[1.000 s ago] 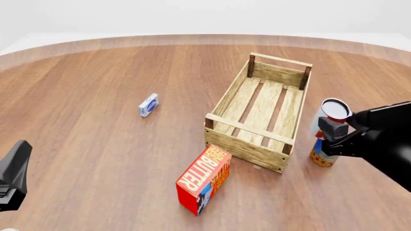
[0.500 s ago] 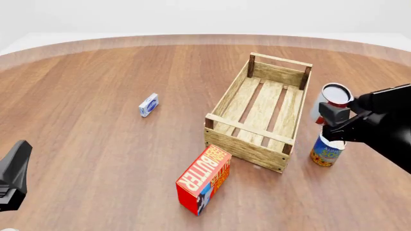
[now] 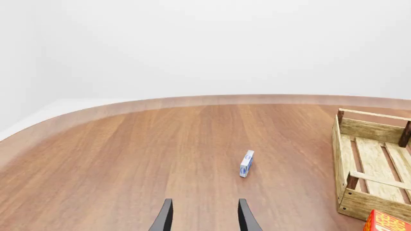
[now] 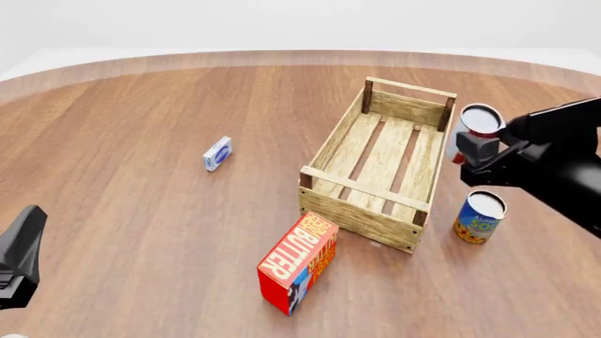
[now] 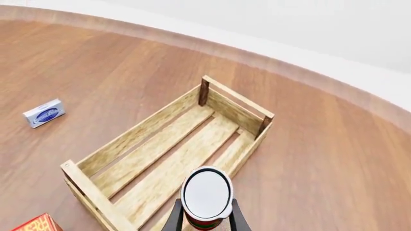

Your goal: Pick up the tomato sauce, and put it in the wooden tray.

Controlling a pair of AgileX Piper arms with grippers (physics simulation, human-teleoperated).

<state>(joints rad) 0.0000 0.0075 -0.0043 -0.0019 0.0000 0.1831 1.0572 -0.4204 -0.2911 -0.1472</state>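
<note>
The tomato sauce (image 4: pixel 482 120), a small can with a silver-white top and red lower label, is held off the table in my right gripper (image 4: pixel 474 144), which is shut on it. It hangs by the right long side of the wooden tray (image 4: pixel 362 215). In the right wrist view the can (image 5: pixel 207 195) sits between the fingers (image 5: pixel 172 222), over the tray's near side rail (image 5: pixel 247 154). My left gripper (image 3: pixel 204 221) is open and empty, low at the front left (image 4: pixel 19 253), far from the tray (image 3: pixel 359 204).
A blue-and-orange labelled can (image 4: pixel 480 217) stands on the table below the right gripper, just right of the tray. A red butter box (image 4: pixel 298 262) lies before the tray's front corner. A small blue-and-white box (image 4: pixel 217 153) lies left of the tray.
My right gripper has lifted the tomato sauce up and leftward toward the tray's right side, uncovering the blue-and-orange can. The left arm has not moved.
</note>
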